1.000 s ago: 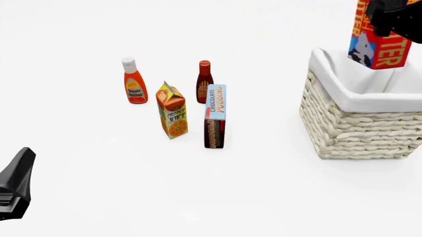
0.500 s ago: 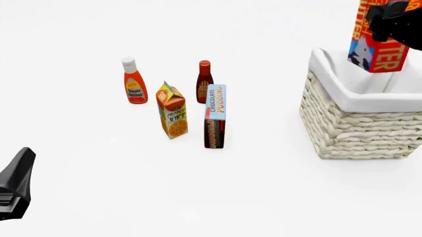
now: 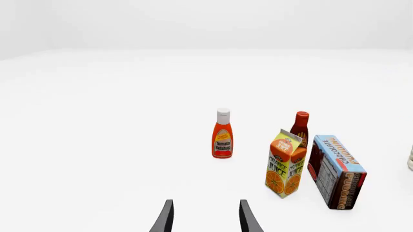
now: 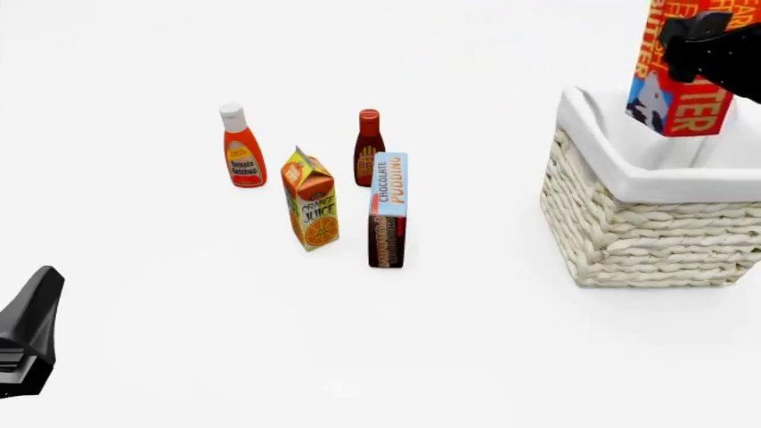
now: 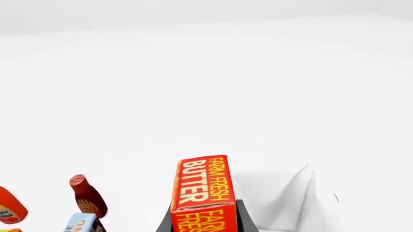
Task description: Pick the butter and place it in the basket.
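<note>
In the left wrist view, the two thin black fingers of the left gripper (image 3: 205, 220) poke up at the bottom middle of the frame. They are apart, with only white table (image 3: 96, 145) between them. Past them, near the middle, stands a small orange ketchup bottle with a white cap (image 3: 223, 133). To its right is a tall orange juice carton (image 3: 285, 163), then a dark red sauce bottle (image 3: 300, 128) behind it, and a slim light-blue and brown chocolate pudding box (image 3: 337, 171) at the right.

In the front view, the black left gripper (image 4: 27, 339) sits low in the lower left corner — here you cannot see its tips. The ketchup bottle (image 4: 241, 147), juice carton (image 4: 309, 199), sauce bottle (image 4: 369, 147) and pudding box (image 4: 388, 210) stand in a group left of the middle. At the right is a big square cream-white woven basket with a white cloth liner (image 4: 648, 218). The red-orange butter carton with yellow and white letters (image 4: 678, 85) hangs in the air at the upper right, over the basket's open top. The black right gripper (image 4: 714, 49) is clamped on it.

In the right wrist view, the butter carton (image 5: 201, 191) stands at the bottom middle — the right gripper's black fingers (image 5: 242, 217) press on both its sides. The white liner of the basket (image 5: 290, 198) shows behind it.
</note>
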`<state>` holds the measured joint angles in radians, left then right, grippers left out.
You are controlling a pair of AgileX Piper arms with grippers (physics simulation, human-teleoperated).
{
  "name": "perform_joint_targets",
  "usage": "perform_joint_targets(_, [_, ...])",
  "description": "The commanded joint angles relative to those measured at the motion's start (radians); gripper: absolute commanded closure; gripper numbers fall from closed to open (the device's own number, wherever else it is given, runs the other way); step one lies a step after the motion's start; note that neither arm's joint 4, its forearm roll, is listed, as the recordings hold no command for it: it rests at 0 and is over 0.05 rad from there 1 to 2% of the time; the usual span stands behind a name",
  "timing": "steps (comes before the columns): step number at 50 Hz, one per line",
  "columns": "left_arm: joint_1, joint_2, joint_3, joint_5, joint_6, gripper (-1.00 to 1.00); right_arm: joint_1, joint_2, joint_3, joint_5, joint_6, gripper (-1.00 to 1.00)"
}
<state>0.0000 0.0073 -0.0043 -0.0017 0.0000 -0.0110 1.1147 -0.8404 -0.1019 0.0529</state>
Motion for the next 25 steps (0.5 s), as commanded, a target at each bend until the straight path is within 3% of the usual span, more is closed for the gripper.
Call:
perform_joint_targets(1, [0.000,0.000,0.000,0.000,0.000,-1.00,-0.006,0.006,-0.008,-0.028,0.027,1.00])
perform_joint_targets(25, [0.000,0.000,0.000,0.000,0.000,-1.00,-0.018,0.021,0.019,-0.077,0.043,1.00])
